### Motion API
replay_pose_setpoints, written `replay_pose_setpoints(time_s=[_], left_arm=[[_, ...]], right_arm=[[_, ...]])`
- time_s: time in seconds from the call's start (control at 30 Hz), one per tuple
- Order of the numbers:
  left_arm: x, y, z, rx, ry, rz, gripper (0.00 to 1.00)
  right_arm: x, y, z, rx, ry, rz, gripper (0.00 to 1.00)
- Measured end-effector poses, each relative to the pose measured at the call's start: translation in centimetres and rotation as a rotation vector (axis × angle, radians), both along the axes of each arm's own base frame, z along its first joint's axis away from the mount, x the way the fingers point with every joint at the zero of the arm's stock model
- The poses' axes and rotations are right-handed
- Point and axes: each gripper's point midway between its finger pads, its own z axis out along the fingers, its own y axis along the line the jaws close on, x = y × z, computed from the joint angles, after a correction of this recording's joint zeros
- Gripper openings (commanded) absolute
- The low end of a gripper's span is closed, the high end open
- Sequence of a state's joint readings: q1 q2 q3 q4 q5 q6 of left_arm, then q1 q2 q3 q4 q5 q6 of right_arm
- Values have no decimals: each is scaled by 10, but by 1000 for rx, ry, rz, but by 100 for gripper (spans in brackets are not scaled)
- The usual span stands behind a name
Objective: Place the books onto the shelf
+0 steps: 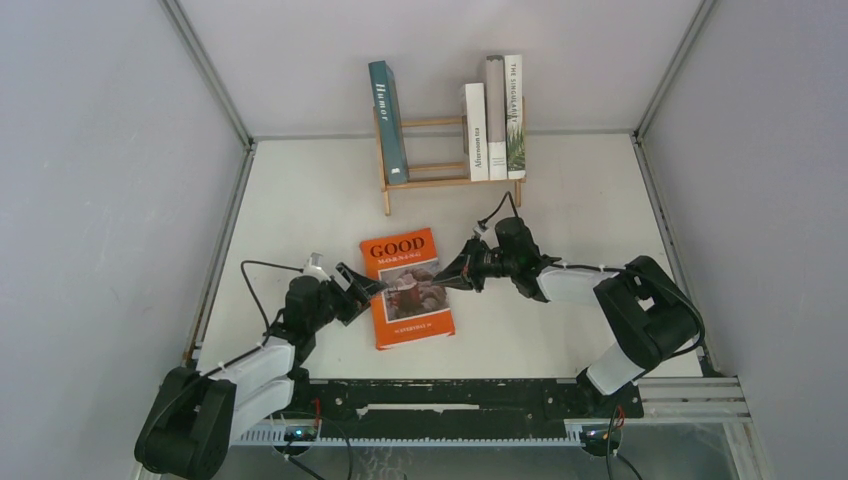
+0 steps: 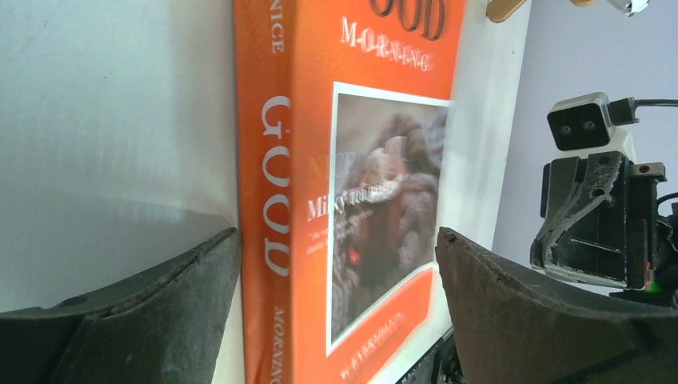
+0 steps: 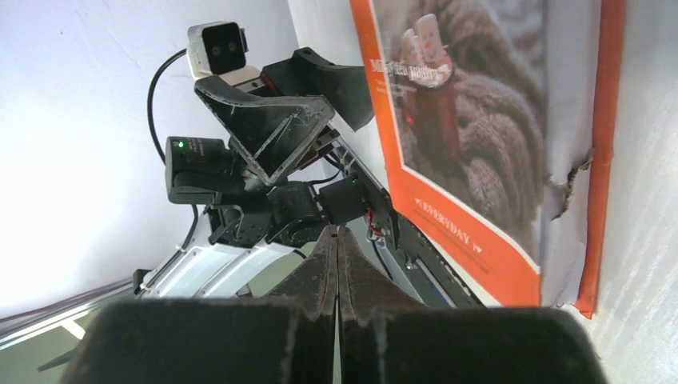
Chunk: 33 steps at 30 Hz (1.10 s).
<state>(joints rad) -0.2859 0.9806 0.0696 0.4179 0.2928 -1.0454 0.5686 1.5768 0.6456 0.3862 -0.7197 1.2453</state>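
Observation:
The orange "GOOD" book (image 1: pixel 405 288) lies flat, cover up, on the table in front of the shelf (image 1: pixel 440 122). My left gripper (image 1: pixel 364 284) is open at the book's spine side. In the left wrist view one finger (image 2: pixel 160 312) is beside the spine of the orange book (image 2: pixel 352 160) and the other finger (image 2: pixel 520 312) stands off over the cover. My right gripper (image 1: pixel 443 279) is shut and empty, its tip over the book's right part. A teal book (image 1: pixel 388 122) leans at the shelf's left end. A white book (image 1: pixel 477 132), a grey book (image 1: pixel 495 118) and the palm-leaf book (image 1: pixel 514 116) stand at its right.
The shelf has a gap between the teal book and the other three. Grey walls close in the white table (image 1: pixel 300 220) on three sides. The right wrist view shows the shut right gripper (image 3: pixel 337 240), the left gripper (image 3: pixel 272 120) and a torn edge (image 3: pixel 572 180) on the orange book.

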Motion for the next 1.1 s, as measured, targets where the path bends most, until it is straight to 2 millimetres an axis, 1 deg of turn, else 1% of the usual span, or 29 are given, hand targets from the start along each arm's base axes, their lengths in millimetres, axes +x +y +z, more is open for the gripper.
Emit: replay_pose_setpoints(time_s=[0.2,0.23,0.3,0.37,0.47,0.53,0.67,0.77,1.1], left_arm=[[0,0,0,-1,-5,0,97],[0,0,0,-1,-7,0,97],[0,0,0,-2,-8,0,97],[0,0,0,-2,-8,0,97],[0,0,0,-1,-8,0,97],[0,0,0,0,-9,-1,97],[1,0,-1,-1,-10,-3,97],[1,-2,-1,-4,-12,-9,97],[2,-4,-1,-12,-16,-21,97]], right_arm=[[1,0,4,16,9,1,0],[0,-1,4,14,8,1,4],[-1,-4,2,-5,-1,3,18],[-2,-9,-2,-43,-17,1,27],[-4,-20,-10,-119,-57,-4,38],[-5,-28,-19,-179,-78,-6,44],[-10,-42,-41,-291,-79,0,46],[-14,-48,-52,-343,-77,10,46],[-18,-47,-82,-401,-43,39,46]])
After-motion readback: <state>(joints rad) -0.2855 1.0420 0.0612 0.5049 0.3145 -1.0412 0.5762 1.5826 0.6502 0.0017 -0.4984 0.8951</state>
